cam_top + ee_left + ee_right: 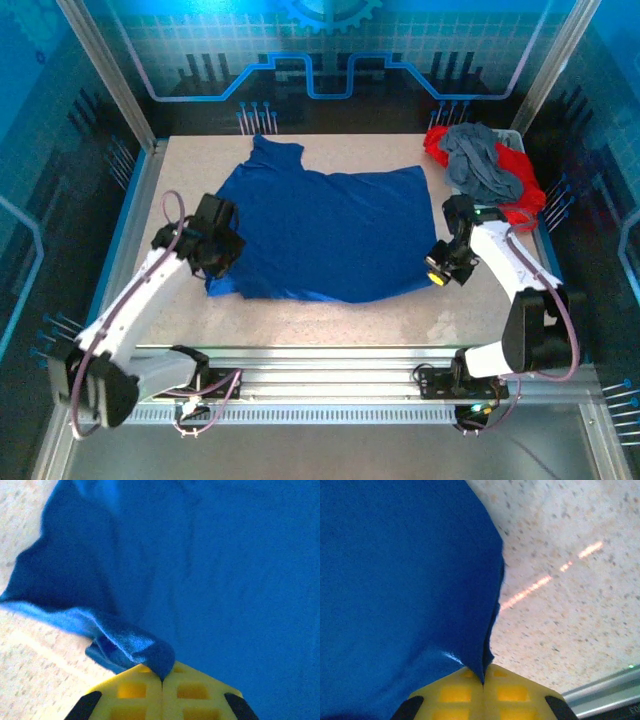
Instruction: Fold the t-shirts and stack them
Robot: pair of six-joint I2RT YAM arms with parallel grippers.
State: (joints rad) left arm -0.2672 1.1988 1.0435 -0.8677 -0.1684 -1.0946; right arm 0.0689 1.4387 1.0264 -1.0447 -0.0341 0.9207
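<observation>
I read the left pincer and right pincer each pinching a near corner of the blue t-shirt, spread across the desk.

We cannot see the near-left corner of the large royal-blue cloth t-shirt under the left claw; the slate-grey tee buries much of the bright red ones.
</observation>
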